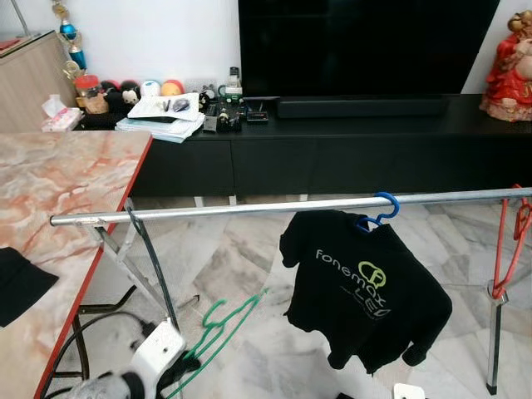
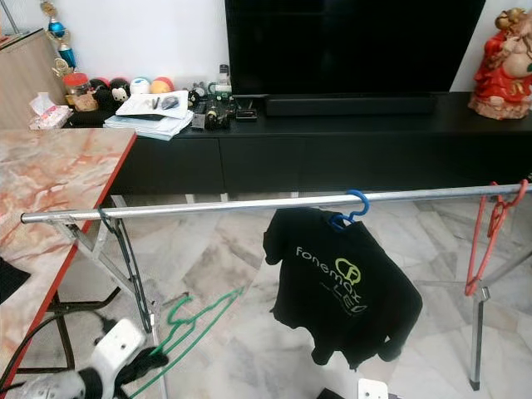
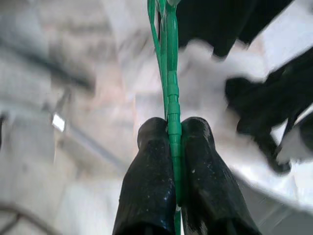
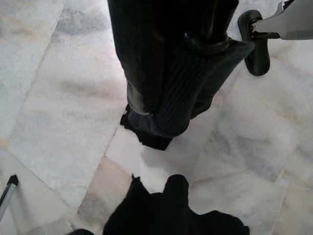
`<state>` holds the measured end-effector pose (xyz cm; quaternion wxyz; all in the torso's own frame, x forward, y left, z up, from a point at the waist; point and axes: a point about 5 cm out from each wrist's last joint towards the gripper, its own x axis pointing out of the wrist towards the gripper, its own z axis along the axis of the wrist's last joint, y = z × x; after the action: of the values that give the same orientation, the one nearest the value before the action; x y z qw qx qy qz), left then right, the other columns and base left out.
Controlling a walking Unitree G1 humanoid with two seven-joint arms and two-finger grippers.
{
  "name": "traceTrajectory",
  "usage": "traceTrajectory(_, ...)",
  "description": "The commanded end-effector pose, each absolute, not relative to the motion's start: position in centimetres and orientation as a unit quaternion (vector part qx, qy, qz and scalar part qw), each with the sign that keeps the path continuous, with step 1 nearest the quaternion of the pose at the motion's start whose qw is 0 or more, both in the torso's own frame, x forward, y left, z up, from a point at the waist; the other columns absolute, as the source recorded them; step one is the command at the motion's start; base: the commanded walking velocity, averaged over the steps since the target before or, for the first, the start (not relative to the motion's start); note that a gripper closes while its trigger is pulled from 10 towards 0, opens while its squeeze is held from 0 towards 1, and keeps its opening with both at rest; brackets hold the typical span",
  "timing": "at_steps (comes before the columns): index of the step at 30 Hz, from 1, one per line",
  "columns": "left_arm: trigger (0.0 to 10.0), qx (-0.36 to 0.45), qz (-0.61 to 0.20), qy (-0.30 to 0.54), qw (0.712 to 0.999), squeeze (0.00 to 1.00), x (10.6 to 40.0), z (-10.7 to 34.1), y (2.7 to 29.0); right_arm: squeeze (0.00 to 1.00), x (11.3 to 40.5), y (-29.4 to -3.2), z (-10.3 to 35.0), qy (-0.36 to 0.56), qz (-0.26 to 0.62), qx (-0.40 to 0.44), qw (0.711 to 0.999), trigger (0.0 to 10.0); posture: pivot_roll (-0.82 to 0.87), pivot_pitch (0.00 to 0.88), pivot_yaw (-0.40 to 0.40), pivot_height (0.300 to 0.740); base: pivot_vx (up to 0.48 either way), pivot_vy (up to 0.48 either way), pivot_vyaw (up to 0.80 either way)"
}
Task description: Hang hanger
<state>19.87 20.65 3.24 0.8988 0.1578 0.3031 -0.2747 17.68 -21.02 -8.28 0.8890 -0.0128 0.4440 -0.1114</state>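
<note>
We face a silver rail [image 1: 249, 207] carrying a black T-shirt [image 1: 362, 287] on a blue hanger [image 1: 379, 212]. Below the rail's left end, our left gripper [image 3: 174, 139] pinches the green hanger [image 1: 218, 327].

Head stereo pair: looks forward and down, sharing the clothes rail [image 1: 283, 206] and black shirt [image 2: 341, 287].
Left wrist: close along its left tool [image 3: 174, 147], floor beyond.
Right wrist: faces down at the marble floor [image 4: 54, 98].
</note>
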Motion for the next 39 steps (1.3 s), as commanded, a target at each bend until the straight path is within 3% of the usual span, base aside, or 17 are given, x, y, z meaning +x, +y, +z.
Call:
traceTrajectory(1,10.0,0.178,-0.247,0.344,0.888,0.00,18.9,1.7,22.3,0.00,18.0,-20.9,-8.2,0.442,-0.105,-0.018,0.891,10.0,0.23,0.000,0.005,0.740,0.000,0.000,0.00)
traceTrajectory(4,10.0,0.187,-0.187,0.404,0.876,0.00,17.2,-1.5,24.7,0.00,18.1,-21.0,-8.1,0.441,-0.105,-0.021,0.891,10.0,0.23,0.000,-0.002,0.740,0.000,0.000,0.00)
traceTrajectory(8,10.0,0.217,-0.207,0.440,0.846,0.00,15.4,-3.6,24.7,0.00,18.1,-21.1,-8.1,0.439,-0.107,-0.021,0.892,10.0,0.22,0.000,-0.002,0.740,0.000,0.000,0.00)
traceTrajectory(13,10.0,0.231,-0.174,0.472,0.833,0.00,14.1,-5.9,24.6,0.00,18.1,-21.3,-8.0,0.439,-0.112,-0.019,0.891,10.0,0.20,0.000,0.009,0.740,0.000,0.000,0.00)
traceTrajectory(15,10.0,0.211,-0.090,0.507,0.831,0.00,13.4,-7.4,25.3,0.00,18.0,-21.3,-8.1,0.439,-0.116,-0.017,0.891,10.0,0.19,0.000,0.008,0.740,0.000,0.000,0.00)
traceTrajectory(20,10.0,0.137,0.017,0.548,0.825,0.00,11.8,-8.9,25.6,0.00,17.8,-21.5,-8.1,0.440,-0.121,-0.015,0.890,10.0,0.15,0.000,0.008,0.740,0.000,0.000,0.00)
traceTrajectory(31,10.0,0.094,0.035,0.546,0.832,0.00,12.3,-9.5,24.0,0.00,17.7,-21.6,-8.1,0.435,-0.136,-0.008,0.890,10.0,0.14,0.000,0.013,0.740,-0.022,0.000,0.00)
traceTrajectory(39,10.0,0.108,0.040,0.553,0.825,0.00,12.4,-9.5,24.9,0.00,17.8,-21.2,-8.1,0.433,-0.137,-0.003,0.891,10.0,0.14,0.000,0.028,0.740,-0.324,0.000,0.00)
